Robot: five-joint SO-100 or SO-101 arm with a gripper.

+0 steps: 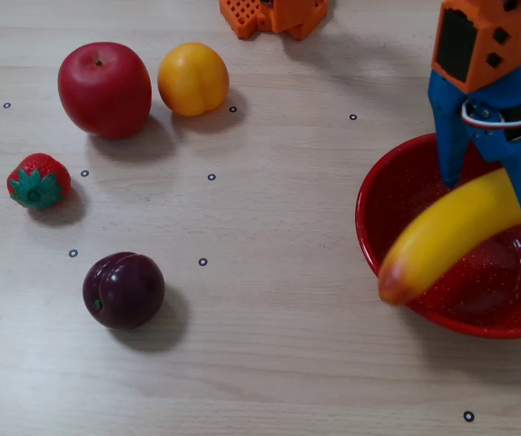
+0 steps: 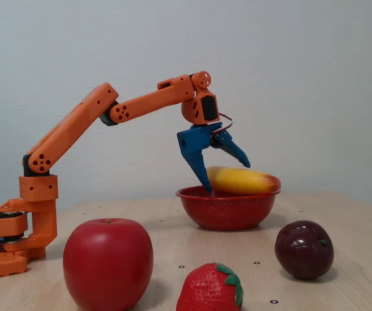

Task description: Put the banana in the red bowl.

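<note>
The gripper (image 2: 223,173) stood wide open over the bowl (image 1: 369,238). The banana (image 1: 447,234) lay across the bowl, its reddish tip past the rim. The table (image 1: 279,300) left of the bowl held the other fruit.

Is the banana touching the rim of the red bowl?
Touching. In a fixed view the banana lies across the red bowl, resting on its rim at the right with no gap.

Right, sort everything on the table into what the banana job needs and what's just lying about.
In the job:
banana, resting across the bowl's rim
red bowl
gripper, open around the banana

Lying about:
red apple
round orange-yellow fruit
strawberry
plum
</note>
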